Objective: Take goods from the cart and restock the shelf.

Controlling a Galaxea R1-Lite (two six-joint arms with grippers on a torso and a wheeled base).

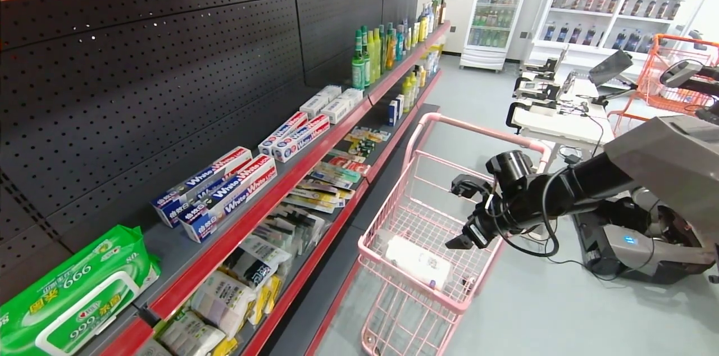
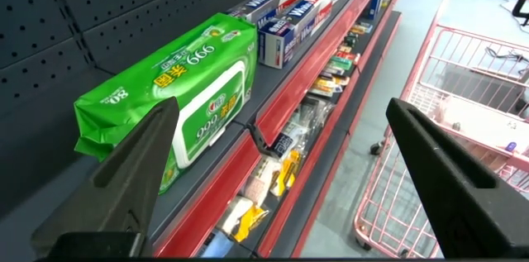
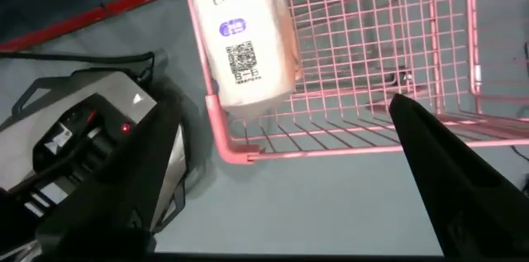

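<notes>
Lying in the pink cart (image 1: 477, 130) at lower centre of the head view is one white pack (image 1: 418, 261), flat on the wire floor near the front rim. The right gripper (image 1: 458, 213) hangs over the cart's right side, fingers spread and empty. The left gripper (image 2: 273, 188) is likewise splayed wide, grasping nothing, facing the red-edged shelf (image 1: 264, 207). On that shelf, one green wipes pack (image 1: 73, 294) sits at lower left, with four blue-and-red boxes (image 1: 224, 190) in two pairs farther up and green bottles (image 1: 365, 55) beyond.
</notes>
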